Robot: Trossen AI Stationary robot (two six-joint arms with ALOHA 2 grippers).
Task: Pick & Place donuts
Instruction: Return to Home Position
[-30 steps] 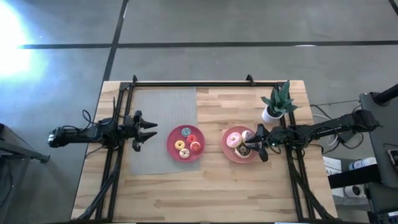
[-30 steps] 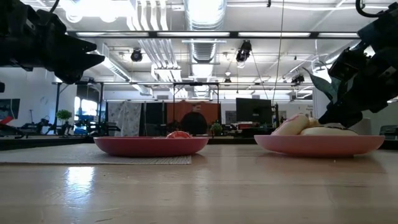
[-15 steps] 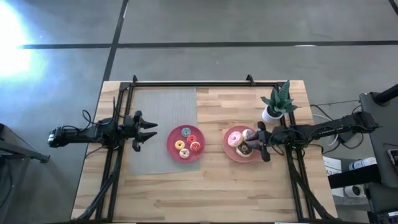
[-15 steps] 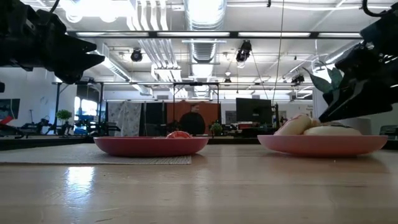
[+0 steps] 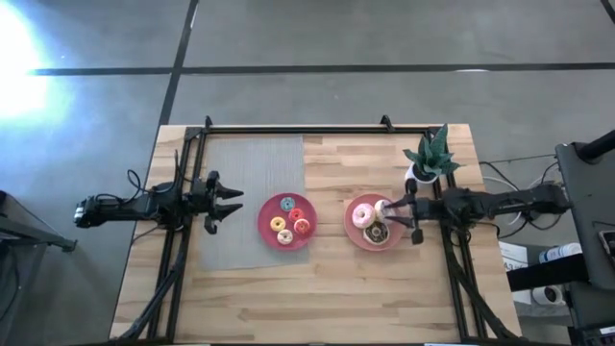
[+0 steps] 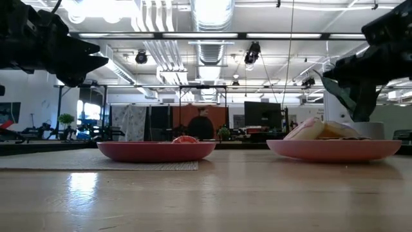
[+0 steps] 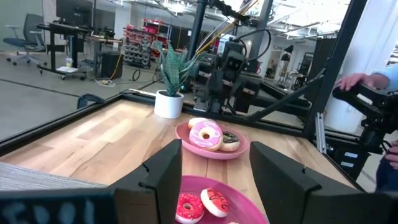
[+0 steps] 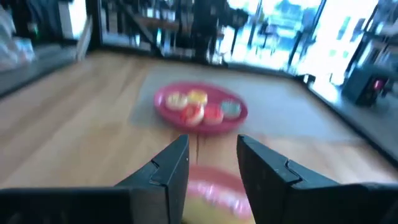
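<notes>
The pink plate (image 5: 352, 231) carries the three larger donuts: pink-frosted (image 5: 363, 215), lilac-white (image 5: 383, 207) and dark brown (image 5: 377, 232). The red plate (image 5: 264, 227) holds the tiny donuts (image 5: 287, 220) in blue, red, orange and yellow tones. My right gripper (image 5: 402, 215) hovers open above the pink plate's right rim, raised clear of the donuts in the low view (image 6: 347, 67). Its wrist view looks over the pink plate toward the red plate (image 8: 200, 107). My left gripper (image 5: 233, 204) waits open above the grey mat, left of the red plate.
A potted plant (image 5: 430, 159) stands just beyond the right gripper, near the far right corner. A grey mat (image 5: 255, 183) covers the table's left part under the red plate's edge. Black frame rails run along the far and side edges. A person's hand (image 7: 354, 79) shows beyond the table.
My right gripper has risen from beside the donuts at the pink plate's right rim, tipped from pointing down to near level, and drawn slightly toward the table's right edge. It stays open. The donuts lie on the plate as before.
</notes>
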